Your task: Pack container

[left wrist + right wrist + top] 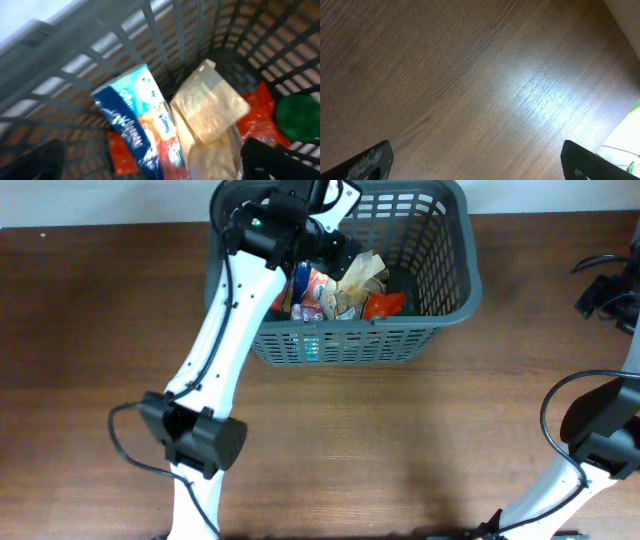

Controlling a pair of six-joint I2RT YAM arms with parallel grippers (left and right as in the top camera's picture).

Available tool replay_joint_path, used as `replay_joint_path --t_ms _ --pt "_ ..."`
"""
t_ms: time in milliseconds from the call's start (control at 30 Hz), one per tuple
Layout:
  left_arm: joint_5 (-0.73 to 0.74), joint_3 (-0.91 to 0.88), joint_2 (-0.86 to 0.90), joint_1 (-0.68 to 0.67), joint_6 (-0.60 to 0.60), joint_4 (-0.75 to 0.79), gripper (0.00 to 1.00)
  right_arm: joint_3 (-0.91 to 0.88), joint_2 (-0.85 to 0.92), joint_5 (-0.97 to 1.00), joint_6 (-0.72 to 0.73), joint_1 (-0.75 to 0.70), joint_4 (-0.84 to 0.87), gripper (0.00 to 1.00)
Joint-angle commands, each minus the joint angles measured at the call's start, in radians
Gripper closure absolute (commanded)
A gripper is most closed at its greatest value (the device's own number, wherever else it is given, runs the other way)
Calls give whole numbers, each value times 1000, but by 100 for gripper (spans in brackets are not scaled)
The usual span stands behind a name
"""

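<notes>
Left arm (224, 330) stretched forward, right arm (603, 442) reaching forward at the right, jaws apparently spread.

The far rim of the container (380, 340) was cut off at 12 o'clock overhead. The left arm (225, 330) hid part of the packets (360, 280) (their print was too blurred to read).

Overhead: high above, looking straight down on the table (100, 330) and the container (455, 280).
Left wrist: close inside the container, facing its packets (210, 107); shared with overhead.
Right wrist: near, facing bare table.
</notes>
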Motion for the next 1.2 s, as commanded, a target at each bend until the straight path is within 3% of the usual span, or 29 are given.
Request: replay_joint_path --t_ms 0,200,367,667,800,933,1167 --pt "-8 63 -192 34 0 -18 1 -5 0 2 15 -7 2 1" --pt "-110 63 -365 127 0 -149 1 -5 0 2 15 -7 2 1" --pt "-109 63 -472 230 0 -336 1 -5 0 2 15 -7 2 1" --pt "-108 62 -592 330 -10 -539 1 -5 0 2 15 -7 2 1" --pt "-93 28 -676 334 -49 -544 1 -5 0 2 15 -7 2 1" --pt "-59 -72 -803 334 -77 -544 1 -5 0 2 15 -7 3 1" --pt "-49 -467 -1140 334 -183 -541 1 -5 0 2 15 -7 2 1"
